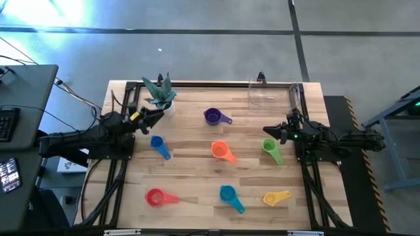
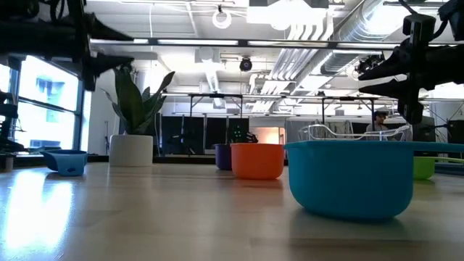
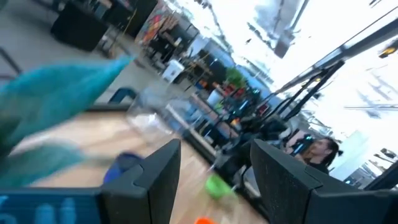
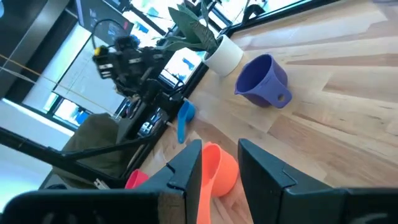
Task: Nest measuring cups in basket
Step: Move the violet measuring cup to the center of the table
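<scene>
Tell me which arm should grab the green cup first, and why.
Right. The right gripper hovers open just beside the green cup, with the basket on its side of the table. The left gripper sits across the table, near the plant.

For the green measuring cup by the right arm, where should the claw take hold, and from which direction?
Probably by the flat handle of the green measuring cup, coming straight down from above. The cup sits upright on the table, handle pointing toward the near edge and clear of the orange cup. The right claw, open, hangs just beyond its bowl.
</scene>
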